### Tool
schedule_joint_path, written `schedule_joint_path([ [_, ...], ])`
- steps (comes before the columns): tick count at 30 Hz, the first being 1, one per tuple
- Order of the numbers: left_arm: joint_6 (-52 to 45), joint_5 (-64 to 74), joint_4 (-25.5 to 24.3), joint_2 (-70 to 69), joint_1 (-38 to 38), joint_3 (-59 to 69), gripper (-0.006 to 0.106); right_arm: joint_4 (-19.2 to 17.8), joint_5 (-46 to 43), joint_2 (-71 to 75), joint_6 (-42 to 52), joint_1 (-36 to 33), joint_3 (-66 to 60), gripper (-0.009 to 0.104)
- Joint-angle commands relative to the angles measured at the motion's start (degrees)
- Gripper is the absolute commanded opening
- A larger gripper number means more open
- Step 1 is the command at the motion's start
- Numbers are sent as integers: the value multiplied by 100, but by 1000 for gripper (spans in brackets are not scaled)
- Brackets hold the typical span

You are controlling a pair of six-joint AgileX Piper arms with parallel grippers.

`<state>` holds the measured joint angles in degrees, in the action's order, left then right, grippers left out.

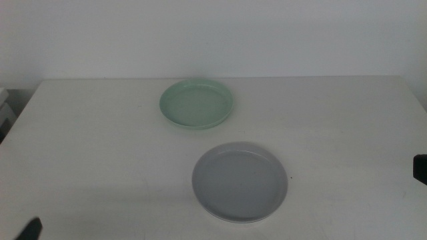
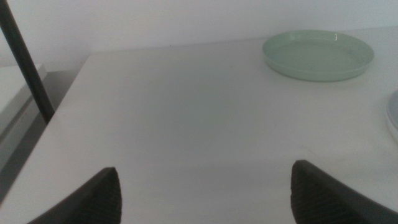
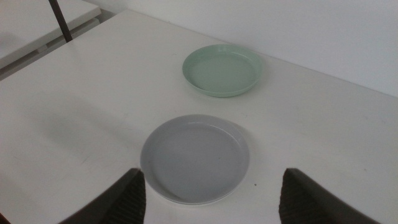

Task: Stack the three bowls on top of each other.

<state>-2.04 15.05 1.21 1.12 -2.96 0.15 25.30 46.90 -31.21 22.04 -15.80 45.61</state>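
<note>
The mint green bowl [image 1: 196, 103] sits at the back middle of the white table [image 1: 100, 147]; it also shows in the left wrist view [image 2: 318, 55] and the right wrist view [image 3: 222, 70]. The grey bowl [image 1: 240, 181] sits in front of it, also in the right wrist view [image 3: 194, 157]. A whitish rim shows along its near edge; I cannot tell whether that is the white bowl beneath it. No separate white bowl shows. My left gripper [image 2: 205, 180] is open and empty at the front left corner [image 1: 30, 230]. My right gripper [image 3: 211, 180] is open and empty at the right edge [image 1: 420, 169].
A dark upright pole [image 2: 25, 62] and a low white shelf [image 1: 5, 107] stand off the table's left side. A white wall runs behind the table's back edge.
</note>
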Motion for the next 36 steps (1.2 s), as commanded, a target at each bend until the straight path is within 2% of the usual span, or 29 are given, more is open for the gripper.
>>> schedule_joint_path([
  [1, 66, -521, -3, 532, 6, -595, 98, 66, -320, -27, 40, 30, 146, 54],
  [6, 53, 27, -8, 2240, 6, -2206, 98, 66, -320, -27, 40, 30, 146, 54],
  [12, 59, 1311, 12, 4037, 6, -4455, 98, 66, -320, -27, 40, 30, 146, 54],
  [21, 65, 3094, 321, 5949, 6, -7104, 98, 66, -320, -27, 40, 30, 146, 54],
  [30, 52, 3906, 779, 7486, 6, -8593, 98, 66, -320, -27, 40, 30, 146, 54],
  [36, 78, 3593, 899, 8163, 6, -8671, 98, 66, -320, -27, 40, 30, 146, 54],
])
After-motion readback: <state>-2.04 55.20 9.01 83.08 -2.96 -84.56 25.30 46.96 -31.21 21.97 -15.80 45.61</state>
